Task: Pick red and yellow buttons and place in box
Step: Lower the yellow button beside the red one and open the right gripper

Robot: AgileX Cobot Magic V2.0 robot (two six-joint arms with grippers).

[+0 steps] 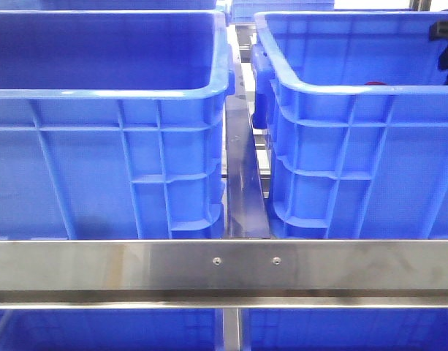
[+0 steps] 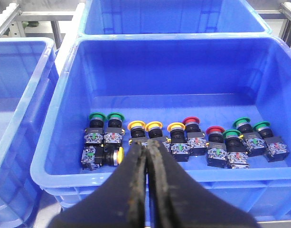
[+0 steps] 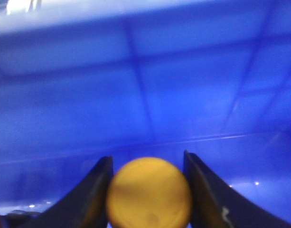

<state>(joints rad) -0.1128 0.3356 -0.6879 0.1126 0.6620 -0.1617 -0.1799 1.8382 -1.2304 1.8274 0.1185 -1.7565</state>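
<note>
In the right wrist view my right gripper [image 3: 147, 157] is shut on the rounded top of a yellow button [image 3: 149, 192], close to a blue crate wall [image 3: 136, 95]. In the left wrist view my left gripper [image 2: 147, 144] is shut and empty, held over the near rim of a blue crate [image 2: 64, 90]. On that crate's floor are yellow buttons [image 2: 154, 125], red buttons [image 2: 191, 120] and green ones [image 2: 97, 116]. Beside it stands a like blue crate [image 2: 22, 45] whose visible part is bare. In the front view a black part of my right arm [image 1: 444, 33] shows over the right crate [image 1: 355, 90].
The front view shows the left crate [image 1: 107, 93] and the right one side by side, with a steel divider [image 1: 242, 183] between them and a steel rail [image 1: 224, 263] across the front. A third crate [image 2: 178, 19] stands behind the one with the buttons.
</note>
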